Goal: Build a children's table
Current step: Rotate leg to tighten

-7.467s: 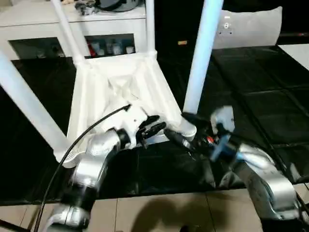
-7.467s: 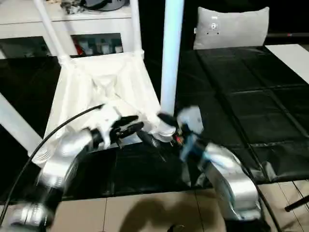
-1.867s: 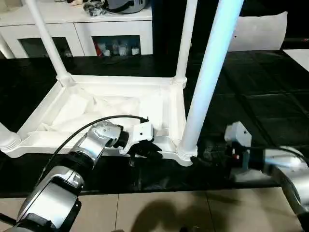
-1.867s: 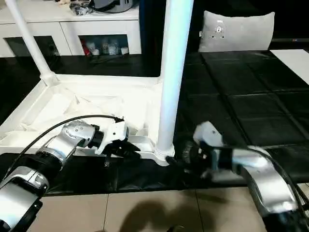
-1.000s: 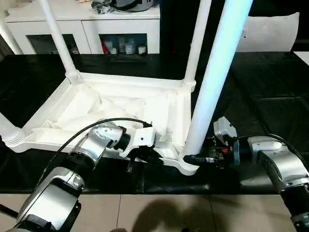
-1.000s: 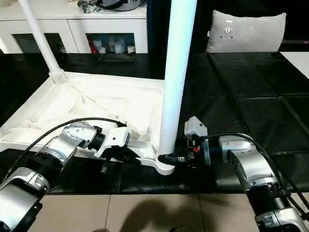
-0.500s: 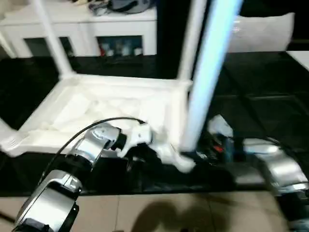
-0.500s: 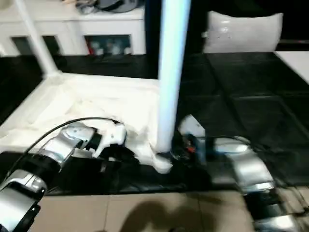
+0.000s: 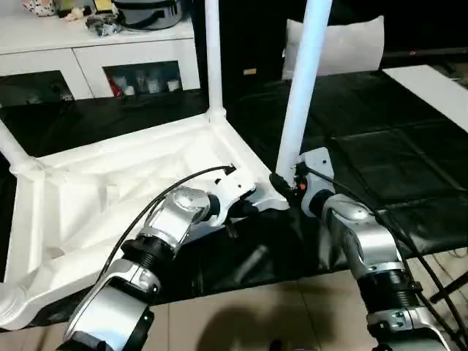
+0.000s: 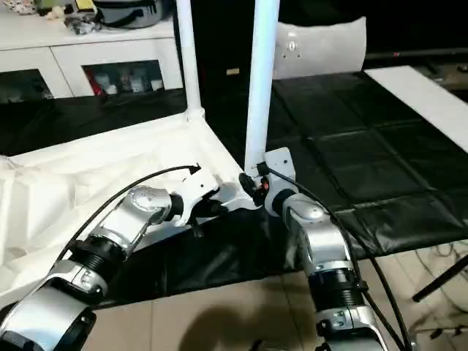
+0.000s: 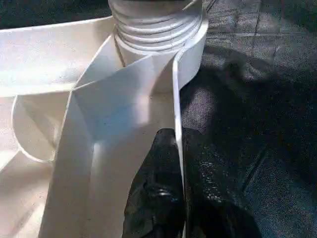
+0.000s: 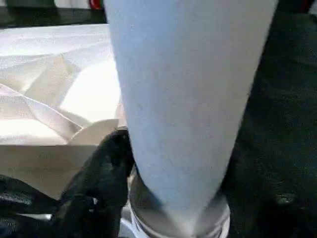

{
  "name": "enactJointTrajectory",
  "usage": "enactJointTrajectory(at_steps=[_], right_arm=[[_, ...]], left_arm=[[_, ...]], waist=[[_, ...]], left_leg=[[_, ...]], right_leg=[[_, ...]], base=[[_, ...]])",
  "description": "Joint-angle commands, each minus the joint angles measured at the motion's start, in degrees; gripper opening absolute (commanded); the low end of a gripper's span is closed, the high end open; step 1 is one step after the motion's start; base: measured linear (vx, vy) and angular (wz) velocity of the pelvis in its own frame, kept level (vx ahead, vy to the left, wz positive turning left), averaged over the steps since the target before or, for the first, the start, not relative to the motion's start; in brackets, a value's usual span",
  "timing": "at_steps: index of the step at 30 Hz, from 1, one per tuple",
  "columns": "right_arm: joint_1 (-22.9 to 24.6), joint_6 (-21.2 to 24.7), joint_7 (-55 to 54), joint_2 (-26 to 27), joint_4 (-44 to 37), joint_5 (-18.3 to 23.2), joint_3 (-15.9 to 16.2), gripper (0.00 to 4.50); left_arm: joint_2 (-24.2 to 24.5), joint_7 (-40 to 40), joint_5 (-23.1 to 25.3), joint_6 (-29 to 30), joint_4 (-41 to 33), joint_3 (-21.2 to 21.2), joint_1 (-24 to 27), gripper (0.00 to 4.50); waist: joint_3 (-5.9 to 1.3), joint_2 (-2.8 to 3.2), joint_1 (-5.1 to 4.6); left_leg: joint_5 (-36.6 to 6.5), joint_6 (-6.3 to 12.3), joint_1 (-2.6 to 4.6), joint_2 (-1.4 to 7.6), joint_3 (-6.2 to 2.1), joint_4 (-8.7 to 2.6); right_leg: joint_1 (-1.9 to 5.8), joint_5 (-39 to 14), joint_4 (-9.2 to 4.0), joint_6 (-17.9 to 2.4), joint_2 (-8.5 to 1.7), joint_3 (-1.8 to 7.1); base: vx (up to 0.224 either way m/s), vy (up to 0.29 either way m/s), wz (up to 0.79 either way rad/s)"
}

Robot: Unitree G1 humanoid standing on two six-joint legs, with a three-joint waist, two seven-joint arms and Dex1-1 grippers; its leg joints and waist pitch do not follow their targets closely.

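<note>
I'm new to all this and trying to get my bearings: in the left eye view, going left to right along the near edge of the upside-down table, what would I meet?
Left gripper pinching the table's rim → upright white leg in the corner → right gripper at the leg's base → black mat.

The near leg (image 9: 301, 88) and the one behind it (image 9: 213, 55) both run off the top edge, so their far ends can't be seen, and the children's table (image 9: 102, 212) itself slides out past the left edge with its bottom-left corner socket only partly in shot. Down at the near leg's base, the right gripper (image 12: 171, 196) has one black finger (image 12: 101, 173) showing while the other is tucked behind the tube. The left gripper (image 11: 179, 183) has its fingertips closed on the table's rim, and the clutter on the white cabinet (image 9: 110, 55) is too small to make out.
</note>
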Motion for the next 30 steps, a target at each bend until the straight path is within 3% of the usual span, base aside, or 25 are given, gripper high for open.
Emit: enactJointTrajectory(at_steps=[1,3,4,5,7,8,9,10,12,14,15,18,21,24,27,30], right_arm=[[0.8,-2.0,4.9,-0.7,-1.4,2.4,1.5,3.01],[2.4,-4.3,10.0,-4.1,-3.0,3.7,0.5,3.14],[2.8,-4.6,11.6,-5.2,-3.4,4.1,0.3,3.14],[3.1,-5.0,12.9,-6.2,-3.7,4.2,0.4,3.22],[4.1,-6.5,17.8,-9.7,-4.4,4.8,0.4,3.48],[4.4,-6.9,19.3,-10.7,-4.6,5.1,0.3,3.54],[4.4,-6.9,19.3,-10.7,-4.6,5.1,0.3,3.59],[4.7,-7.4,21.6,-12.5,-4.9,5.4,0.3,3.68],[5.3,-6.8,28.7,-17.0,-6.2,7.1,1.1,3.81],[5.7,-4.7,36.5,-20.8,-7.9,9.6,2.3,3.81],[5.7,-4.6,36.9,-21.0,-8.0,9.7,2.4,3.81],[5.1,-5.9,41.5,-22.8,-7.6,10.1,3.7,3.56],[4.4,-5.1,46.1,-23.7,-7.5,11.3,5.1,3.24],[4.0,-4.5,49.0,-24.6,-7.6,12.3,6.5,3.01],[4.0,-3.5,51.6,-25.2,-7.8,12.3,7.8,2.81],[3.9,-2.9,53.2,-25.2,-7.5,12.4,8.4,2.59]], left_arm=[[-0.6,-1.4,0.0,-4.2,-1.5,-1.8,-0.8,0.0],[1.7,-3.9,0.5,-7.4,-1.0,-2.3,-0.3,0.0],[2.3,-4.6,0.6,-7.9,-0.7,-2.4,-0.2,0.0],[2.7,-5.3,0.6,-8.8,-0.5,-2.4,-0.2,0.0],[4.4,-8.4,0.3,-11.7,0.1,-2.8,0.1,0.0],[4.9,-9.2,0.3,-12.1,0.3,-2.8,0.2,0.0],[4.9,-9.2,0.3,-12.1,0.3,-2.8,0.2,0.0],[5.7,-11.1,0.1,-14.4,0.7,-3.1,0.3,0.0],[7.3,-14.7,-0.2,-18.4,2.0,-3.7,0.0,0.0],[8.5,-17.6,0.2,-21.6,3.2,-4.8,-0.5,0.0],[8.5,-17.8,0.2,-21.8,3.3,-4.9,-0.5,0.0],[9.1,-23.3,-1.2,-23.6,2.6,-5.6,-0.2,0.0],[9.5,-28.4,-2.2,-25.1,2.3,-6.6,-0.1,0.0],[9.4,-31.2,-2.5,-26.7,2.7,-7.2,-0.2,0.0],[9.1,-32.9,-2.9,-27.9,3.1,-7.4,-0.4,0.0],[9.4,-34.2,-2.5,-28.9,3.6,-8.0,-1.0,0.0]], waist=[[-3.0,-0.64,-0.15],[-3.36,-0.69,0.27],[-3.69,-0.78,0.65],[-3.88,-0.85,1.11],[-4.09,-1.3,2.12],[-4.17,-1.61,2.76],[-4.22,-1.62,3.15],[-4.46,-1.53,3.79],[-4.92,-1.56,4.96],[-4.61,-1.61,6.51],[-4.48,-1.61,6.8],[-4.22,-1.57,7.71],[-4.05,-1.6,8.8],[-4.01,-1.8,9.48],[-4.09,-1.68,9.9],[-4.27,-2.03,10.51]], left_leg=[[-23.0,3.82,-0.48,-0.24,0.25,-4.1],[-20.9,4.77,-1.16,0.21,0.13,-4.4],[-18.3,5.65,-1.46,0.44,0.27,-4.43],[-15.3,6.56,-1.91,0.49,0.39,-4.31],[-11.5,7.99,-2.13,0.29,0.79,-3.89],[-10.0,8.98,-2.18,0.18,1.06,-3.62],[-9.3,9.2,-2.06,0.19,1.12,-3.53],[-6.8,9.68,-2.43,0.06,1.09,-3.36],[-1.5,10.95,-2.82,0.06,1.11,-2.76],[-0.7,12.94,-2.7,0.12,1.42,-2.53],[-1.1,12.82,-2.64,0.17,1.51,-2.58],[-3.9,9.89,-2.34,0.52,1.66,-3.02],[-7.1,7.72,-1.61,0.85,1.86,-3.47],[-8.6,6.86,-1.17,1.07,2.09,-3.74],[-8.1,6.89,-1.36,1.19,2.14,-3.77],[-6.9,6.91,-1.43,1.19,2.23,-3.68]], right_leg=[[2.23,-32.7,-4.59,-1.2,-2.46,1.04],[2.62,-28.8,-3.75,-2.7,-2.53,1.82],[2.7,-24.8,-3.12,-4.5,-2.55,2.53],[2.81,-20.9,-2.31,-6.7,-2.58,3.05],[2.67,-17.8,-1.52,-8.6,-2.54,3.66],[2.55,-17.1,-1.21,-9.1,-2.4,4.05],[2.45,-17.2,-0.95,-9.4,-2.46,4.21],[2.75,-15.7,-0.44,-10.1,-2.5,4.4],[2.74,-9.9,0.69,-10.6,-2.41,4.74],[2.53,-8.6,0.83,-10.9,-2.09,4.73],[2.4,-9.5,0.74,-10.7,-2.07,4.72],[2.25,-16.6,0.19,-9.0,-2.07,4.53],[1.75,-20.4,-0.26,-8.3,-2.02,4.76],[1.48,-21.0,-0.26,-8.3,-1.93,5.06],[1.58,-19.5,0.01,-8.8,-2.01,5.3],[1.65,-17.8,0.27,-9.0,-2.18,5.47]], base=[[0.0,0.0,0.0],[0.0,0.0,0.0],[0.0,0.0,0.0],[0.0,0.0,0.0],[0.0,0.0,0.0],[0.0,0.0,0.0],[0.036,-0.051,0.07],[0.033,-0.058,0.01],[0.017,-0.029,0.01],[0.0,0.0,0.0],[0.0,0.0,0.0],[0.0,0.0,0.0],[0.0,0.0,0.0],[0.0,0.0,0.0],[0.0,0.0,0.0],[0.0,0.0,0.0]])
